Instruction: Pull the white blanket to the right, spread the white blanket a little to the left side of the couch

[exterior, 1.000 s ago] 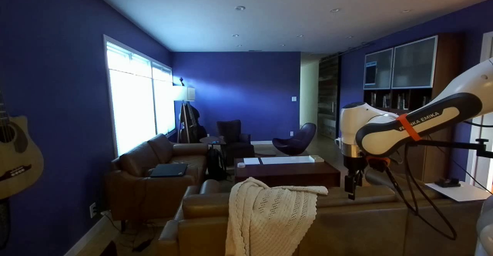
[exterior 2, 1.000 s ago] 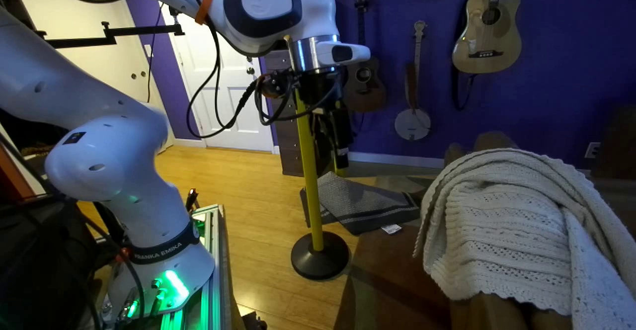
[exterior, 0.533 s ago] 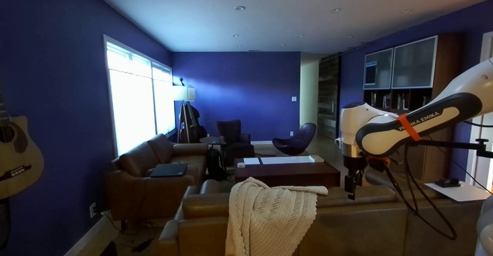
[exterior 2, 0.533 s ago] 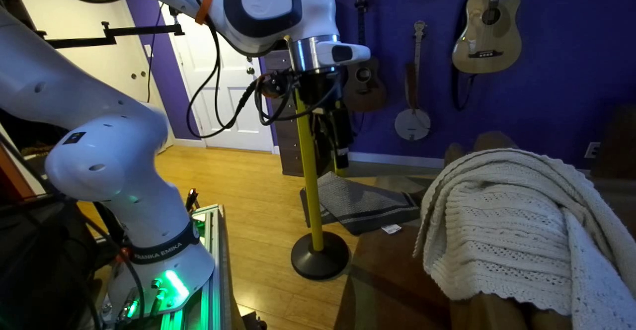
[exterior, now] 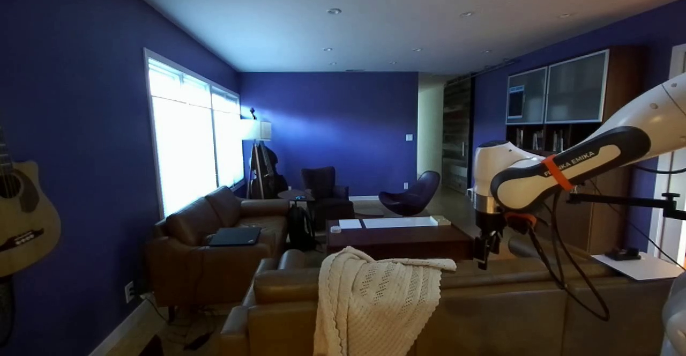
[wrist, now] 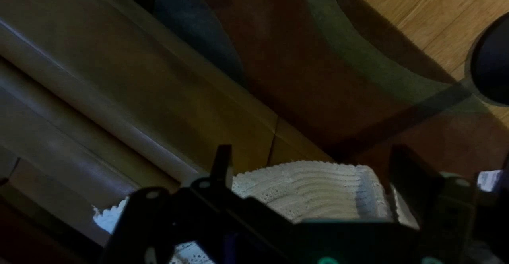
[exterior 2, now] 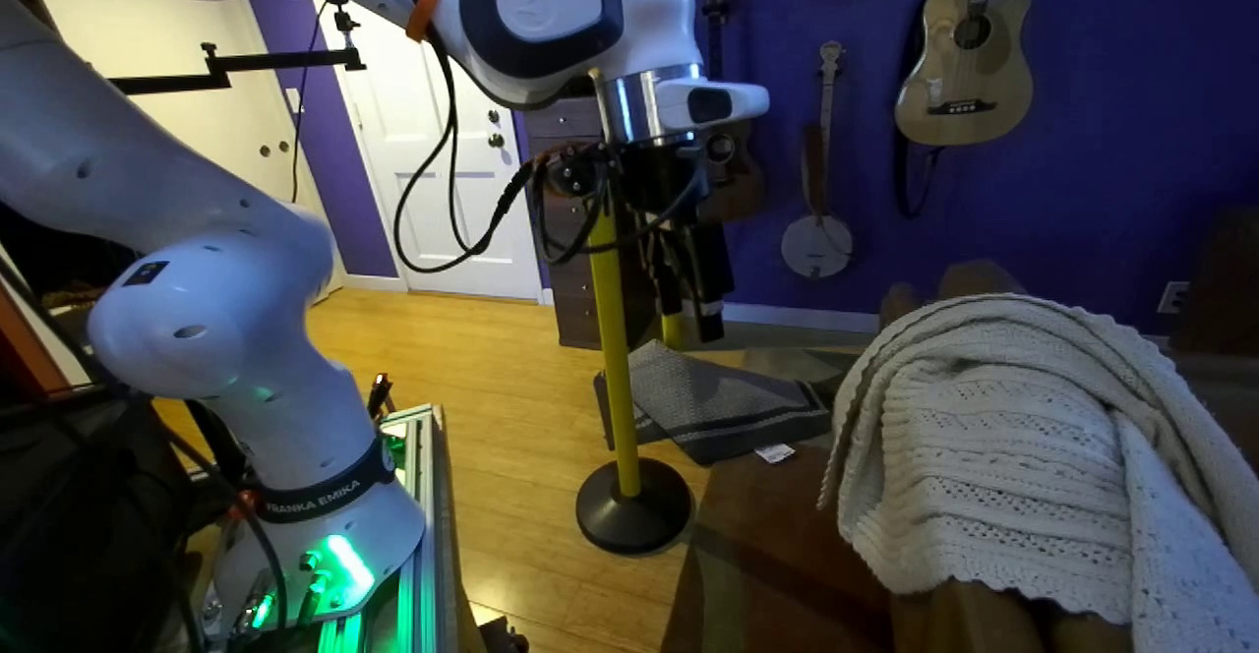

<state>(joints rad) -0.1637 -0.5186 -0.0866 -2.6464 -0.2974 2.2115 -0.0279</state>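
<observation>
The white blanket (exterior: 380, 302) hangs folded over the back of the long brown couch (exterior: 498, 308), left of the middle in an exterior view. It also drapes at the right side of an exterior view (exterior 2: 1013, 437). My gripper (exterior: 482, 265) is up near the couch back, right of the blanket and apart from it. In an exterior view the gripper (exterior 2: 690, 317) points down, left of the blanket. In the wrist view the gripper (wrist: 312, 152) is open, its fingers wide apart with nothing held. The blanket (wrist: 306, 188) shows below and between the fingers, partly hidden by the gripper body.
A yellow post (exterior 2: 612, 368) on a black round base (exterior 2: 633, 510) stands near the arm. A grey mat (exterior 2: 723, 402) lies on the floor. A smaller sofa (exterior: 185, 270) bears a laptop (exterior: 236, 236). A low table (exterior: 396, 243) stands beyond the couch.
The arm was still between the two earlier moments. Since then the gripper has moved slightly towards the blanket, a little left and up in an exterior view. The blanket has not moved.
</observation>
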